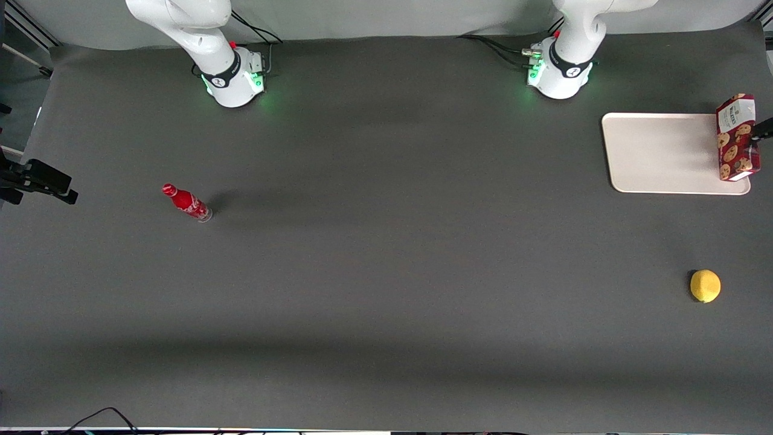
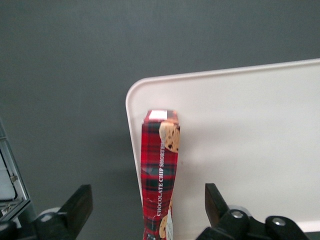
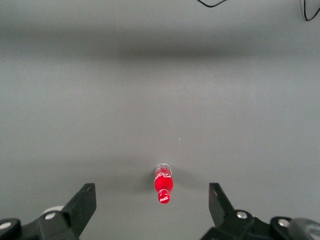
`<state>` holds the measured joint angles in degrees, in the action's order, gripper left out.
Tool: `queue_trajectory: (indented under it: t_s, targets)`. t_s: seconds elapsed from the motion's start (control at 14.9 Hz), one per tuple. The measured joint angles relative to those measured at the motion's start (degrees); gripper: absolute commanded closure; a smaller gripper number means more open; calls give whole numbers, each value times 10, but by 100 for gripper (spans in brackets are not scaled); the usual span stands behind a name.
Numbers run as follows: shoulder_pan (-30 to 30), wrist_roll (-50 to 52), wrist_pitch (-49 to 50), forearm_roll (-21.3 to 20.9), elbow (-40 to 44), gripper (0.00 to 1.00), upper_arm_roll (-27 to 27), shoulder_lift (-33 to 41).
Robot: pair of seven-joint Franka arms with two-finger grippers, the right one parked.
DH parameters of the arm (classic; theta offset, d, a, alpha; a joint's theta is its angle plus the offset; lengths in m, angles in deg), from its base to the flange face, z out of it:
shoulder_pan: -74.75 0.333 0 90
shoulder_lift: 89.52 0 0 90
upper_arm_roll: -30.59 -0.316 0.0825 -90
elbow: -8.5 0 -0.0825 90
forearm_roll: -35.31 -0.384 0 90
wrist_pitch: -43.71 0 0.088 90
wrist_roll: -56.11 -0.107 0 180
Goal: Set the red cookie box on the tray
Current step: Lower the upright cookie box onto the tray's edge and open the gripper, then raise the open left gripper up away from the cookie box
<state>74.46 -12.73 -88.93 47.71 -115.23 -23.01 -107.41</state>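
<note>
Red cookie box (image 2: pixel 160 175) stands on edge at the tray (image 2: pixel 240 150) rim nearest the working arm's end of the table — partly over the rim, whether fully seated cannot be told. Its long axis runs along that short tray edge. Gripper (image 2: pixel 147 210) hovers directly above the box, fingers (image 2: pixel 77 205) spread wide, clear of both broad faces; nothing held. Jaws straddle the box across its thin dimension, so judged: box released or about to be gripped.
</note>
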Motion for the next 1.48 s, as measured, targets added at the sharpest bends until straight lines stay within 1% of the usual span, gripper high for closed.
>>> queue_trajectory:
  t_s: [0.2,0.34,0.4,0.6,0.74,0.81,1.01,1.21,1.34,1.48]
  targets:
    - [-1,11,147,7,112,0,0,7]
    - [-2,47,270,9,207,0,7,20]
    - [-4,77,323,9,254,0,20,29]
    - [-9,197,435,4,368,0,93,67]
    - [-13,300,494,-18,419,0,161,94]
    - [-15,354,519,-35,437,0,205,110]
    - [-16,515,565,-88,446,0,352,166]
    - [-18,634,567,-116,403,0,477,208]
    - [-18,668,539,-124,348,0,525,231]
    - [-18,675,520,-124,312,0,541,244]
